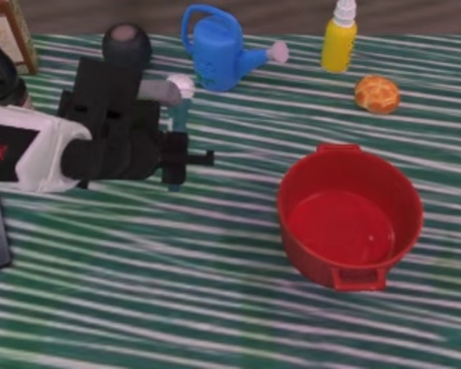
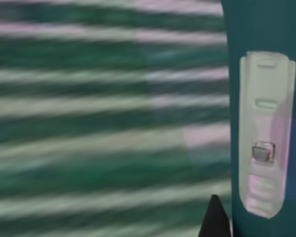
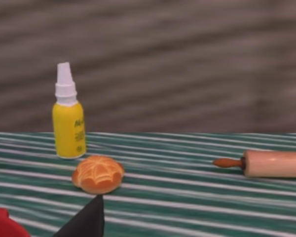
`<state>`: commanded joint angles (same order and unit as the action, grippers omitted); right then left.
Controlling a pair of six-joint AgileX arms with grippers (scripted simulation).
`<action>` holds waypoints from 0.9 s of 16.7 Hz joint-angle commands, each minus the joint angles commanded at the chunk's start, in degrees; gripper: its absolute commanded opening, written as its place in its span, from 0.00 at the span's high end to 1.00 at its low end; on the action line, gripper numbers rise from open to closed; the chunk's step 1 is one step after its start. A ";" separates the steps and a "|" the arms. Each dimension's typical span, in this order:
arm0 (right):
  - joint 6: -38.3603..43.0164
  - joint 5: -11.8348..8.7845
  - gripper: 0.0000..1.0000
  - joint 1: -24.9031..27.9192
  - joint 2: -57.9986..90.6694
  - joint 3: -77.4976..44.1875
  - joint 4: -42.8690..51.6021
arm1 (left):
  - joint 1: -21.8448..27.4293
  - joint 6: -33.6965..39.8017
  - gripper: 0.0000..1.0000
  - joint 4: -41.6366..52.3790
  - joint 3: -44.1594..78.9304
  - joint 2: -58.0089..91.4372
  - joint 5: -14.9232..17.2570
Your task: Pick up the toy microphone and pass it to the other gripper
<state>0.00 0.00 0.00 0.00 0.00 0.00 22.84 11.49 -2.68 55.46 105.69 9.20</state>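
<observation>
at the table's far left: left gripper closing in on the mic

over the striped green cloth (image 1: pixel 215 307), the left gripper (image 1: pixel 177 157) straddles the toy microphone (image 1: pixel 180 104), beside the blue watering can (image 1: pixel 215 50); whether its fingers are spread or pinching, i cannot tell; better to clamp mid-handle squarely; right gripper (image 3: pixel 86 219) unseen from above; red basin (image 1: pixel 349 219) stands well apart

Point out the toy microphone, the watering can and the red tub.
toy microphone (image 2: pixel 264 133): left wrist view, on its white switch strip.
watering can (image 1: pixel 217 54): top view, on its blue body.
red tub (image 1: pixel 406 192): top view, on its rim.
</observation>
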 joint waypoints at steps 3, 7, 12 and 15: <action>0.00 0.00 0.00 0.00 0.00 0.00 0.00 | -0.49 -3.95 1.00 -16.14 -4.39 -4.00 5.16; 0.00 0.00 0.00 0.00 0.00 0.00 0.00 | -1.20 -8.83 1.00 -34.69 -9.77 -9.78 11.31; 0.00 0.00 0.00 0.00 0.00 0.00 0.00 | -1.80 -12.37 1.00 -45.44 -13.38 -14.70 15.55; 0.00 0.00 0.00 0.00 0.00 0.00 0.00 | -1.83 -12.49 1.00 -45.75 -13.50 -14.89 15.69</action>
<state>0.00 0.00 0.00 0.00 0.00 0.00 21.01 -1.00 -48.43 41.96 90.80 24.88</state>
